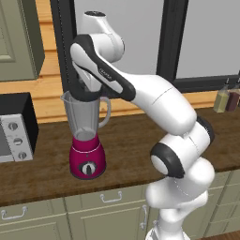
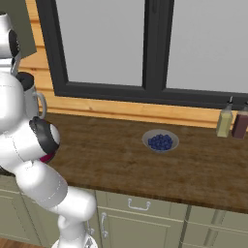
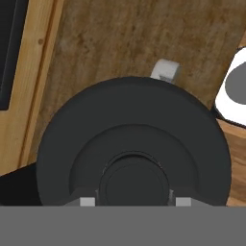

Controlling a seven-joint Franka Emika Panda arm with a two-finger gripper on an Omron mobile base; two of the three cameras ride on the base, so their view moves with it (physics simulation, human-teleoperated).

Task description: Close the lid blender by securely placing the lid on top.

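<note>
The blender [image 1: 87, 123] stands on the wooden counter, a clear jar on a magenta base [image 1: 87, 158] with a black dial. My gripper [image 1: 87, 95] hangs straight over the jar's mouth, largely hidden by my forearm. In the hand view the black round lid [image 3: 134, 139] is seen from above at very close range. My gripper [image 3: 135, 202] has its fingertips [image 3: 87, 202] on either side of the lid's central knob, shut on it. The jar's handle [image 3: 166, 69] pokes out from under the lid's far rim, so the lid lies over the jar's mouth. The handle [image 2: 42, 104] is also seen from the right base.
A silver-and-black toaster oven [image 1: 16, 129] sits left of the blender. A bowl of blueberries [image 2: 160, 141] is further right on the counter [image 2: 121, 160], with two bottles [image 2: 225, 121] by the window sill. Cabinet drawers run below the counter's front edge.
</note>
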